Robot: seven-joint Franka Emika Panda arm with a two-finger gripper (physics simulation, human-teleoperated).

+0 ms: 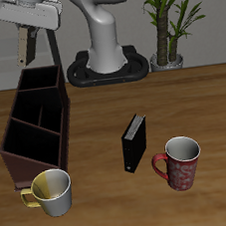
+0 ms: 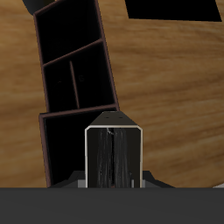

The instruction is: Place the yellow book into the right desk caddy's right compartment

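My gripper (image 1: 25,35) hangs high over the back end of the right desk caddy (image 1: 19,147), shut on the yellow book (image 1: 21,48). The book is a thin pale strip pointing down, its lower end still above the caddy's rim. The caddy is a long dark brown box with four sections. In the wrist view the yellow book (image 2: 114,157) is seen end-on, in front of the caddy's (image 2: 103,61) end section. That section, the right compartment (image 1: 44,90) (image 2: 66,149), lies below the book and has nothing in it.
A black book (image 1: 135,142) stands upright mid-table. A red mug (image 1: 179,163) is beside it, near the front edge. A yellow-white mug (image 1: 52,192) sits against the caddy's front end. The robot base (image 1: 106,64) and a potted plant (image 1: 164,23) are at the back.
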